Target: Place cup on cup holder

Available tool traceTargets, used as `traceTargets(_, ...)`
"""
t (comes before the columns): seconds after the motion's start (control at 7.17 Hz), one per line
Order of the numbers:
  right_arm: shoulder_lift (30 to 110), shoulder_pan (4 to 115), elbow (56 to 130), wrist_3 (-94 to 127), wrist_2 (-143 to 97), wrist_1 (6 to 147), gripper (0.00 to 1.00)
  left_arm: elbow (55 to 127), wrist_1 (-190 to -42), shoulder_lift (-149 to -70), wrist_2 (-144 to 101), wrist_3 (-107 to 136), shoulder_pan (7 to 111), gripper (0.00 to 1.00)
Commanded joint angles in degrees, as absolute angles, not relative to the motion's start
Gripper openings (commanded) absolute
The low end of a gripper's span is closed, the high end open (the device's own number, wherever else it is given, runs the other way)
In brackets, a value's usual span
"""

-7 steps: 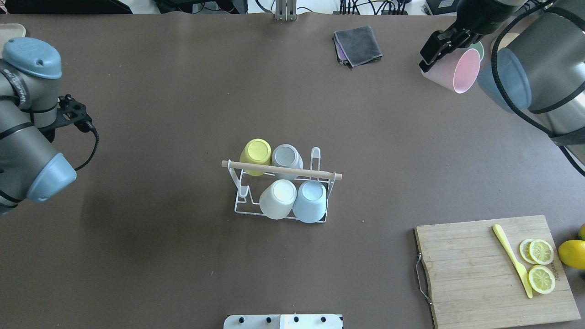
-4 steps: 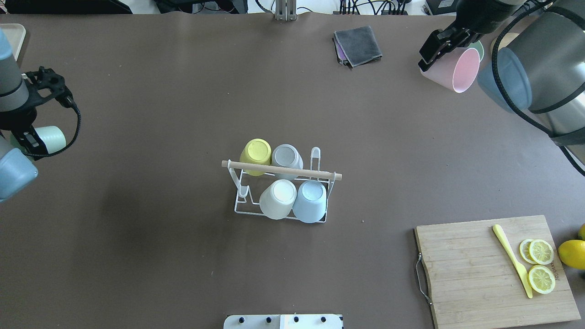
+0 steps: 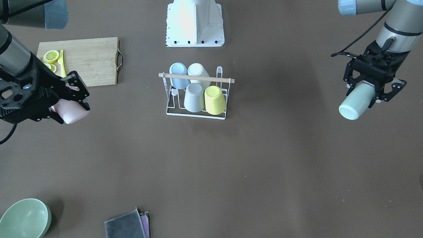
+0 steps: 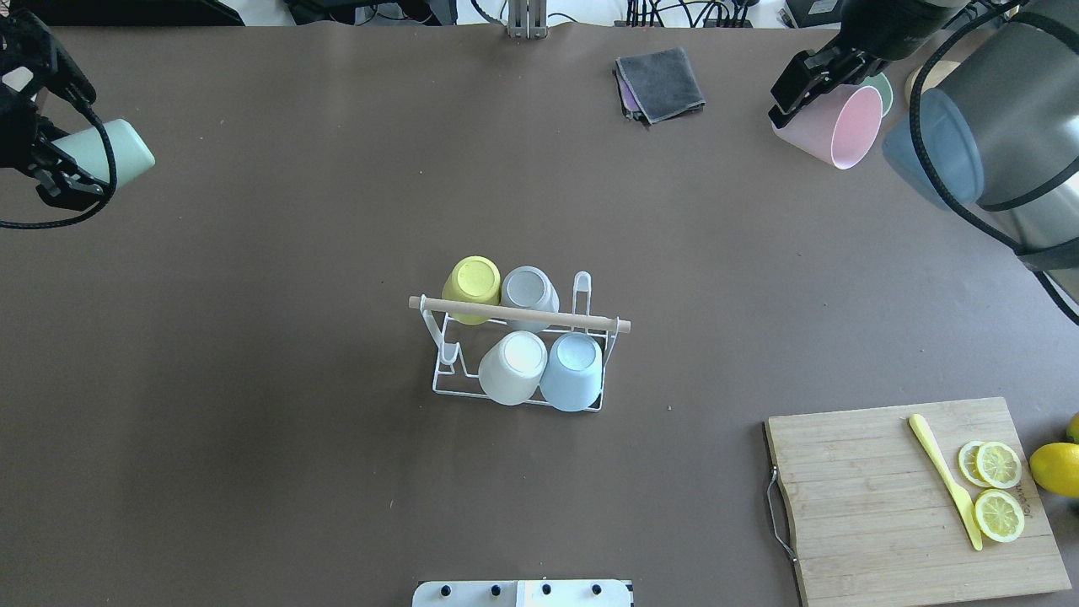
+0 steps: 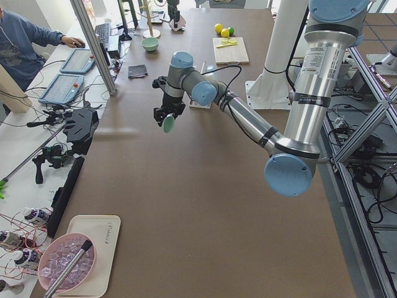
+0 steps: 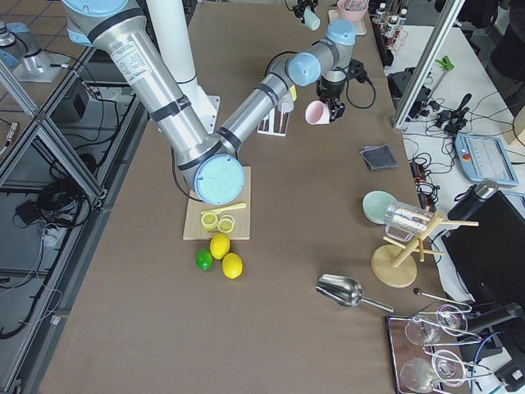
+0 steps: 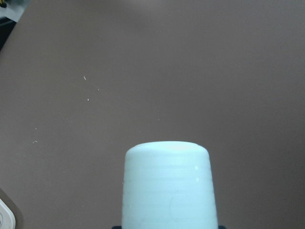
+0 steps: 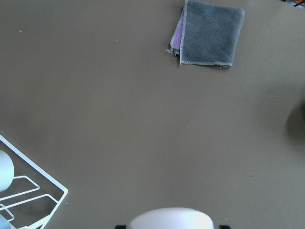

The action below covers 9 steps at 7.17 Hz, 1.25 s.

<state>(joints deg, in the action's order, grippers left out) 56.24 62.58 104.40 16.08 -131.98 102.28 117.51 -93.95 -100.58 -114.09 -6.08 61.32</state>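
brown table (image 4: 253, 472), cup holder (image 4: 518, 314), cutting board (image 4: 860, 489)

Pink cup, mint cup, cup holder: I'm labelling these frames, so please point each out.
pink cup (image 4: 807, 139), overhead exterior view, on its outer wall.
mint cup (image 3: 358, 100), exterior front-facing view, on its side wall.
cup holder (image 4: 518, 313), overhead exterior view, on its wooden rod.

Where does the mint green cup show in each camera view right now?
Front-facing: mint green cup, far right, mid-height.
Overhead: cup, upper left edge.
Exterior left: cup, left of centre, upper half.
Exterior right: cup, top edge, small.
Left wrist: cup, bottom centre.
Right wrist: not in it.
Landmark: the cup holder, mid-table in the fixed views.
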Motion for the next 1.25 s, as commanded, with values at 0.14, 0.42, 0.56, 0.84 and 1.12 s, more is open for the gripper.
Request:
traceTargets(0.14,56.51,62.67,104.41,16.7,-131.92,101.16,0.0,122.6,-103.59,-99.67,-114.17,-2.11,62.57,0.66)
traceTargets(0.42,56.51,62.75,104.41,16.7,-131.92,101.16,0.0,122.44,-116.82,-98.45,-113.82,2.08,61.62,0.66)
traceTargets(0.56,56.51,62.75,104.5,16.61,-131.92,101.08,0.0,122.08,-122.64,-98.26,-113.82,3.68,61.44,0.66)
traceTargets(0.84,56.6,62.84,105.2,16.61,-131.49,100.99,0.0,119.8,-139.23,-95.55,-107.37,7.72,55.32,0.66)
traceTargets(1.12,58.52,62.84,106.08,16.79,-129.56,96.98,0.0,119.44,-153.65,-90.81,-100.14,8.17,47.24,0.66)
